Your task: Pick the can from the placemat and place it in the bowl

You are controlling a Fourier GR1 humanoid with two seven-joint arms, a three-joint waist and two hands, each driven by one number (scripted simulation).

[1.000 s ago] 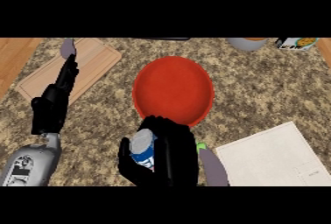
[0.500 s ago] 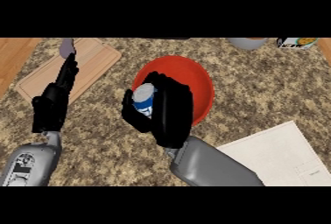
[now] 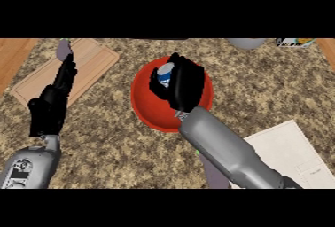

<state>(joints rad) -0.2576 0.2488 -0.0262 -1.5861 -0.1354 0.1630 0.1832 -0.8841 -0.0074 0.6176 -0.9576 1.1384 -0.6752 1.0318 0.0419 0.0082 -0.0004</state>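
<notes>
Nearest to you on the right, a white placemat [image 3: 288,153] lies on the speckled counter [image 3: 262,88], its corner reaching under the right forearm [image 3: 226,150], which runs up and to the left from the near edge. On the near left you see the left forearm [image 3: 29,166], and above it your left hand [image 3: 56,95] is stretched out with straight, relaxed fingers pointing away, holding nothing; its fingertips lie over the wooden cutting board [image 3: 78,68] at the far left.

Further in, at the middle, sits the red bowl [image 3: 147,106]. Your right hand [image 3: 183,86] is over the bowl with its fingers curled round the can [image 3: 165,74], so the hand is closed on it. You can see only the can's pale top and a bit of its blue and white side between the thumb and fingers; the rest is hidden. The can is inside the bowl's outline, but you cannot tell whether it touches the bowl's floor.

At the far edge, a grey rounded thing [image 3: 247,42] and a small colourful object [image 3: 296,42] are cut off by the view.
</notes>
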